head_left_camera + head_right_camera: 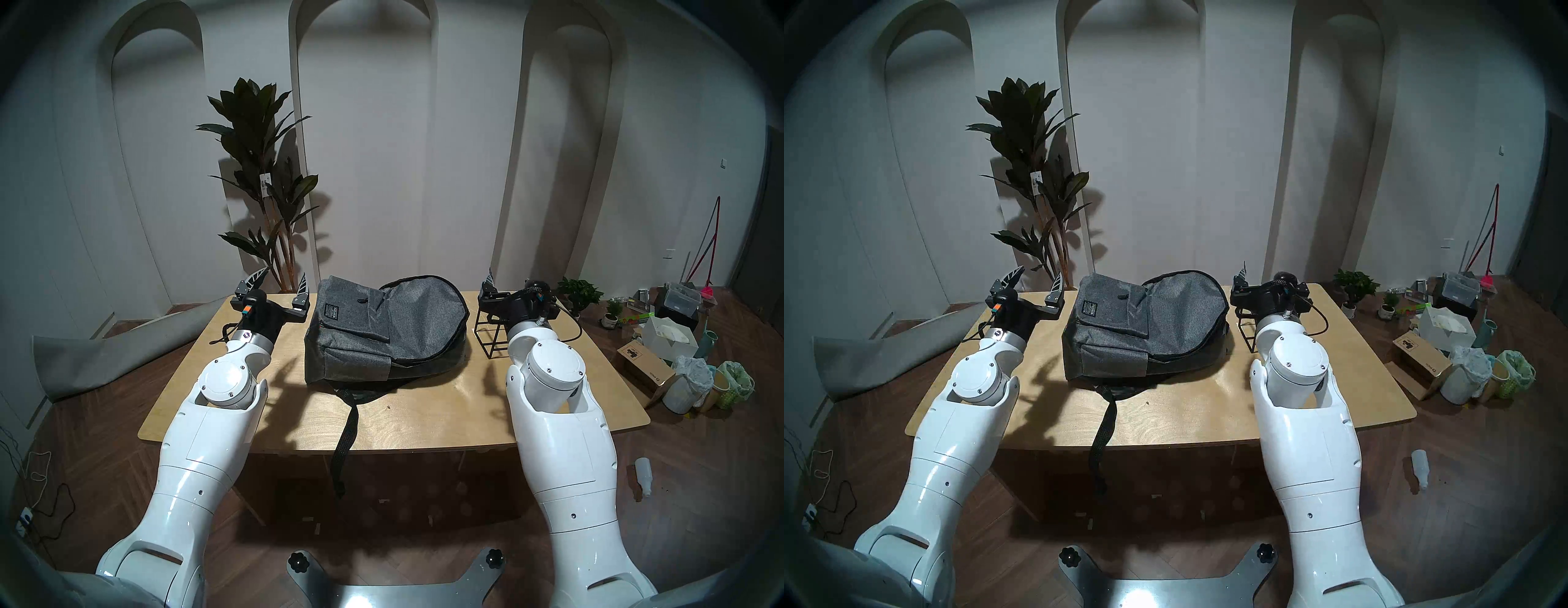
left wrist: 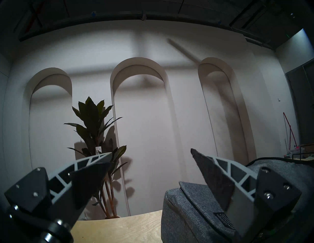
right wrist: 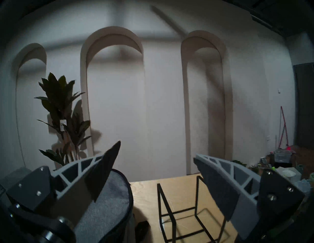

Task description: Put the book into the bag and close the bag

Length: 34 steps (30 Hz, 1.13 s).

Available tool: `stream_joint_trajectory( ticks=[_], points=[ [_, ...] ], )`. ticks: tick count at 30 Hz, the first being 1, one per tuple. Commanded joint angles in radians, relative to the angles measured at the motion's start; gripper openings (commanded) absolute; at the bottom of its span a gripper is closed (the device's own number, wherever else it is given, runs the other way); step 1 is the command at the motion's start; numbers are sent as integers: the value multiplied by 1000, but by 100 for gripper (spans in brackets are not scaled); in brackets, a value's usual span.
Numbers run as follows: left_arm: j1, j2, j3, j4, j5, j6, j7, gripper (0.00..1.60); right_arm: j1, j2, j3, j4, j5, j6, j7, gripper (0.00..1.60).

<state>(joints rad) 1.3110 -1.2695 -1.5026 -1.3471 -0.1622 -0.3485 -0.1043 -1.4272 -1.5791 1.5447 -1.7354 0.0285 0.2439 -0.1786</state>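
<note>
The dark grey bag point(image 1: 382, 331) point(image 1: 1144, 327) lies flat in the middle of the wooden table point(image 1: 424, 416), front pocket up, with no opening showing along its black zipper. The book is out of view. My left gripper point(image 1: 283, 280) point(image 2: 151, 152) hovers open just left of the bag point(image 2: 195, 212), nothing between its fingers. My right gripper point(image 1: 513, 293) point(image 3: 157, 150) hovers open just right of the bag point(image 3: 105, 212), above a black wire-frame stand point(image 1: 492, 335) point(image 3: 178, 212), and is also empty.
A black strap point(image 1: 345, 433) of the bag hangs over the table's front edge. A tall potted plant point(image 1: 263, 170) stands behind the table. Boxes, bins and small plants point(image 1: 670, 361) crowd the floor at the right. A rolled grey mat point(image 1: 106, 352) lies at the left.
</note>
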Motion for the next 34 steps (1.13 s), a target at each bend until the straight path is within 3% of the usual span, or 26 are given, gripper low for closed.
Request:
stream_joint_trajectory(
  ticks=[1,3,5,9,12,14,16,18,34],
  points=[
    [-52,-3,0,7,2,-73,-11,160,9,-44,-33,-44,-22,58,-119,160],
    [-50,10,4,0,-6,-50,-36,160,13,-47,-36,-43,-14,72,-128,160],
    [-43,14,-1,-30,-38,38,-60,160,19,-45,-32,-31,11,69,-107,160],
    [-45,21,-5,-44,-73,83,-79,160,23,-49,-21,-24,32,67,-76,160],
    [-50,10,-29,-74,-123,193,-70,160,28,-39,-18,-14,60,55,-51,160],
    [-55,14,-26,-65,-115,185,-60,160,30,-34,-19,-10,63,51,-41,160],
    [-60,1,-35,-67,-106,229,-25,160,35,-34,-19,-5,70,48,-35,160],
    [-66,4,-31,-55,-82,212,-15,160,37,-28,-24,8,62,7,-31,160],
    [-66,1,-29,-66,-71,245,9,160,38,-23,-24,18,69,-22,-21,160]
  ],
)
